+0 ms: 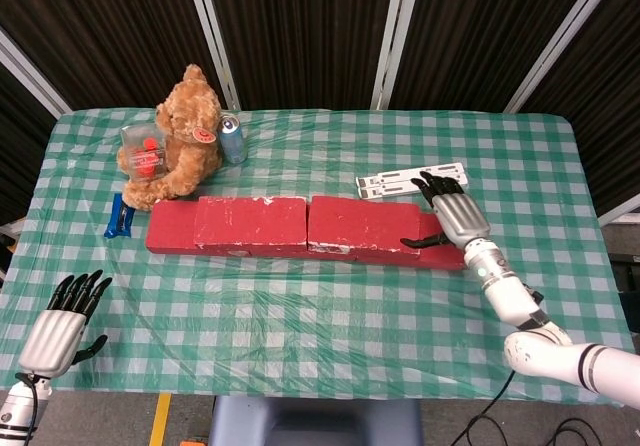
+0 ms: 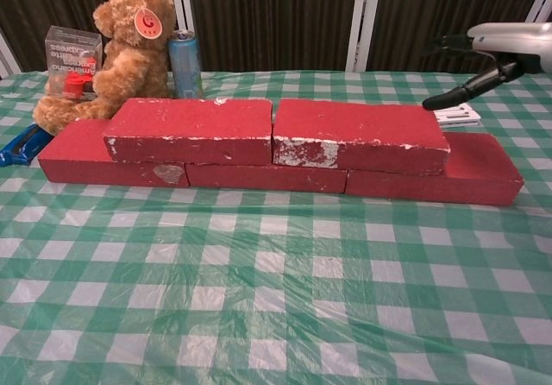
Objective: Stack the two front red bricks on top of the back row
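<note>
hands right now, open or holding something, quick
Left hand: open, holding nothing, low at the table's near left corner.
Right hand: open, holding nothing, above the right end of the bricks.

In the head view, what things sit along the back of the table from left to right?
Clear box → teddy bear → blue can → white flat strip → right hand.
</note>
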